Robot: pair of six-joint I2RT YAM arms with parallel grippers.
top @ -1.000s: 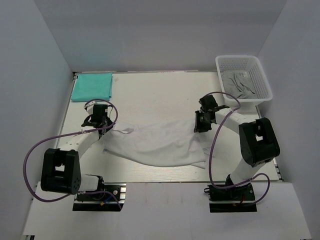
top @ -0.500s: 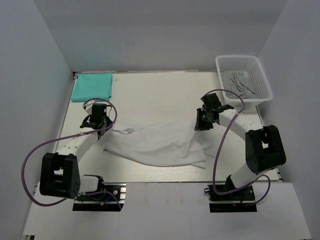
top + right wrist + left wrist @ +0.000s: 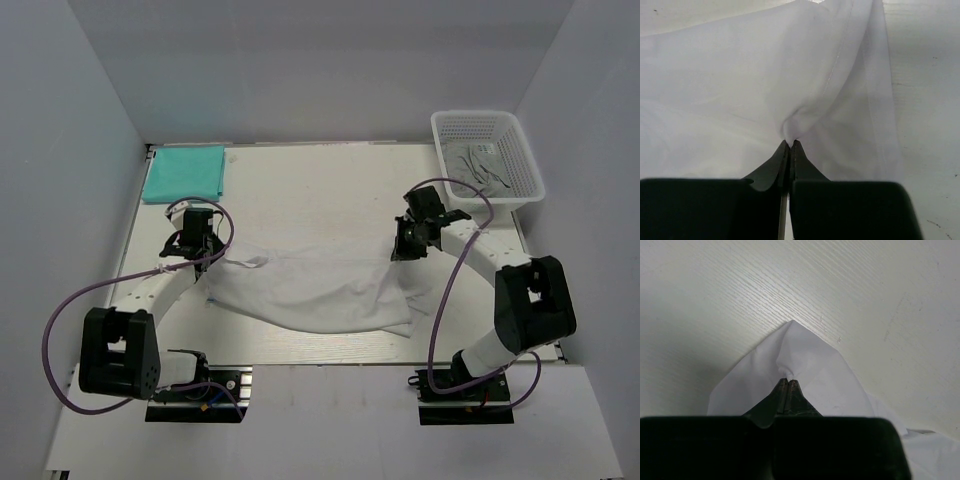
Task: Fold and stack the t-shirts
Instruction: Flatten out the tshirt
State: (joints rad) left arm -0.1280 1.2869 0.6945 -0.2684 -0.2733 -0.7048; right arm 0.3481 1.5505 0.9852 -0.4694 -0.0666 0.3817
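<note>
- Top external view, far-left corner of the table (image 3: 320, 190): found the teal t-shirt (image 3: 184, 172) folded into a flat rectangle, lying just beyond the left arm's gripper.
- Near the left edge: found the left gripper (image 3: 205, 256) low over the table at the left end of the white t-shirt (image 3: 310, 290), pointing toward the cloth.
- Left wrist view: recorded the jaws pressed together on a pointed corner of the white t-shirt, with a small pucker of cloth right at the tips. Noted wood-grain table surface beyond that corner.
- Centre: found the white t-shirt unfolded and wrinkled across the middle of the table, drawn out between the two grippers. Noted its near edge bulging toward the arm bases.
- Right of centre: found the right gripper (image 3: 403, 247) low at the right end of the same shirt.
- Right wrist view: recorded the jaws clamped on a bunched fold of white cloth just beside a stitched seam. Noted table surface along the right side of the cloth.
- Far-right corner: found a white mesh basket (image 3: 478, 115) with crumpled grey cloth (image 3: 480, 165) lying inside, apart from the white t-shirt.
</note>
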